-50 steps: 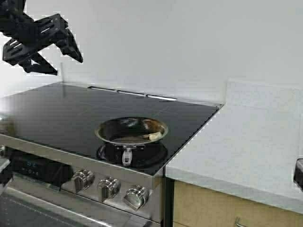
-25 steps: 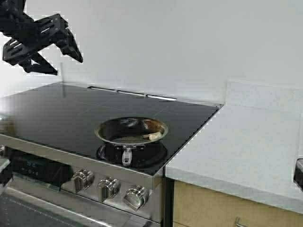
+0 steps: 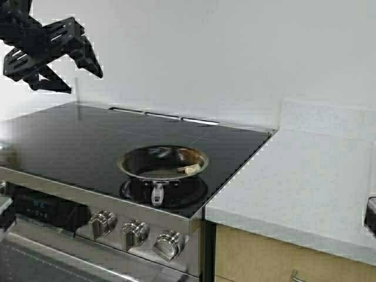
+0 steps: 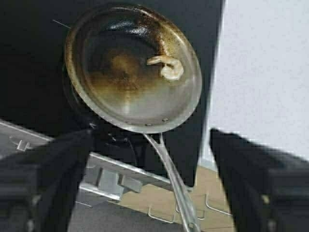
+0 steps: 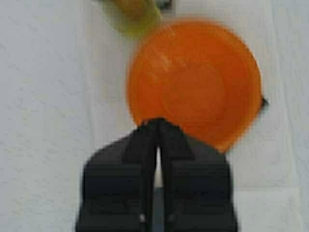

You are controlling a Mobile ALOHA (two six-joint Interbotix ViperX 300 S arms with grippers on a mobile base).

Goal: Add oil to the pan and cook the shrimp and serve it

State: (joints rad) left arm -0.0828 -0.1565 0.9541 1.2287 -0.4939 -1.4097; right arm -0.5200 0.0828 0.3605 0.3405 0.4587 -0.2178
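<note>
Left tool (image 3: 56,56) open, raised; shrimp (image 4: 166,66) in pan (image 4: 133,67).

pan (image 3: 163,163): shiny steel, browned inside | stovetop (image 3: 70,138): glossy black glass | counter (image 3: 305,182): matt speckled stone

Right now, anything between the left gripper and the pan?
Nothing. In the high view the left gripper hangs open above the bare black cooktop; the left wrist view looks straight onto the pan and shrimp.

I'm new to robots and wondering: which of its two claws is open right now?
The left gripper, above the cooktop: its fingers stand wide apart. The right gripper's fingers are still closing.
</note>
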